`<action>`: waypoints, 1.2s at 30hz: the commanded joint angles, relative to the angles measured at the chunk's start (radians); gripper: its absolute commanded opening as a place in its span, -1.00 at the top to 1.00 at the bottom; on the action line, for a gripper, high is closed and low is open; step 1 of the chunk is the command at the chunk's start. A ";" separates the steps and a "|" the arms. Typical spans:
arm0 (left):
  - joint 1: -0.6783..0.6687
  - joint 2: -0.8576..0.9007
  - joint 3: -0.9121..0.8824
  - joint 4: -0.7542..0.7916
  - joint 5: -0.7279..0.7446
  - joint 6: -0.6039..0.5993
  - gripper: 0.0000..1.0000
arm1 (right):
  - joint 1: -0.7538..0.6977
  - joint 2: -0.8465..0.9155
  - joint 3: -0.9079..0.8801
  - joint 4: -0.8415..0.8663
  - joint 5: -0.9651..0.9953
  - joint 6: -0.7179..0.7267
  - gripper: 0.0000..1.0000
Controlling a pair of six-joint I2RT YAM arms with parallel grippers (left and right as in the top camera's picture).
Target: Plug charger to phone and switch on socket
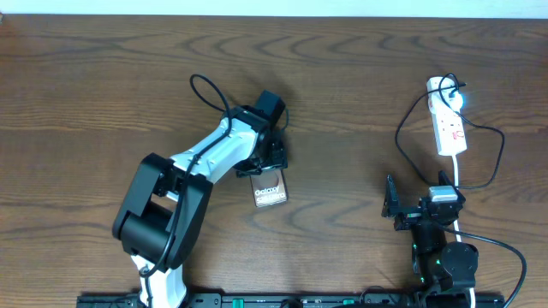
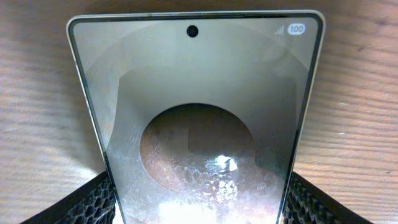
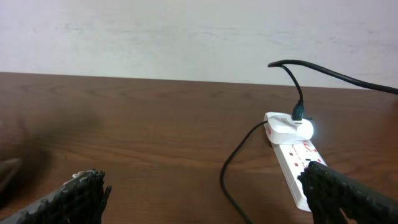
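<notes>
The phone (image 1: 269,192) is held tilted just above the wooden table, dark grey with "Galaxy" lettering. It fills the left wrist view (image 2: 199,93), screen up with a glossy oval reflection. My left gripper (image 1: 267,159) is shut on its far end, with a finger against each side edge (image 2: 199,202). The socket (image 1: 450,128) is a white power strip at the far right, also in the right wrist view (image 3: 291,158). The charger's white plug head (image 1: 443,85) sits in its far end (image 3: 287,127). The thin black cable (image 3: 229,177) loops over the table; its connector tip is hidden. My right gripper (image 1: 424,205) is open and empty (image 3: 205,196), just short of the strip.
The strip's thick white cord (image 1: 456,175) runs toward the right arm's base. The black charger cable (image 1: 498,150) loops on both sides of the strip. A thin black cable (image 1: 205,90) arcs off the left arm. A pale wall (image 3: 186,31) stands behind the table's far edge.
</notes>
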 commanded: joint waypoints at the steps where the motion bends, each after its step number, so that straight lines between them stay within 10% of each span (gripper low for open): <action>1: 0.003 -0.087 -0.005 -0.008 0.024 -0.012 -0.05 | -0.004 -0.002 -0.001 -0.004 0.004 -0.008 -0.98; 36: 0.002 -0.154 -0.145 0.132 -0.064 -0.013 -0.05 | -0.004 -0.002 -0.001 -0.004 0.004 -0.008 -0.98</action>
